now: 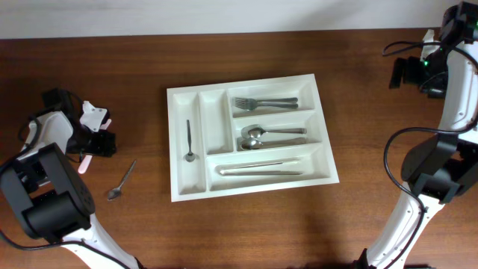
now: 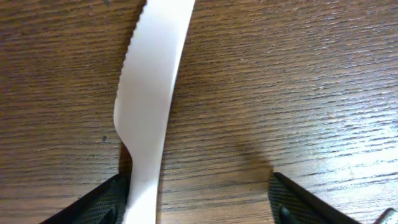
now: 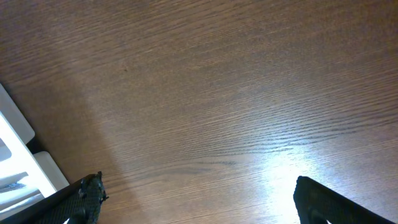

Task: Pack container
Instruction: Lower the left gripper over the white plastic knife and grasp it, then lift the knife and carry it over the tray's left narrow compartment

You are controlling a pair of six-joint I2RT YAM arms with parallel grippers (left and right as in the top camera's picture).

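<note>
By the left edge of the tabletop (image 1: 246,232) the left gripper (image 2: 199,196) is down over a white plastic knife (image 2: 149,99), its jaws apart on either side of the handle. One finger is right against the handle and the other is well clear, so I'd say nothing is gripped yet. To pick it well, I'd centre the gripper on the handle before closing, so the thin, flat plastic doesn't skate sideways on the wood, then lift straight up. Near it, toward the near edge, lies one loose spoon (image 1: 121,181).

The container (image 1: 216,123) sits in the middle of the tabletop, a little skewed. Counting across:
- **Leftmost narrow compartment:** one small spoon (image 1: 190,142).
- **Narrow compartment beside it:** nothing.
- **Far long compartment:** forks (image 1: 265,103), at least two, overlapped so I can't give a sure count.
- **Middle long compartment:** two spoons (image 1: 272,135).
- **Near long compartment:** what look like two knives (image 1: 261,168).

At the far right corner of the tabletop the right gripper (image 3: 199,186) hangs wide open above bare wood, holding nothing.
</note>
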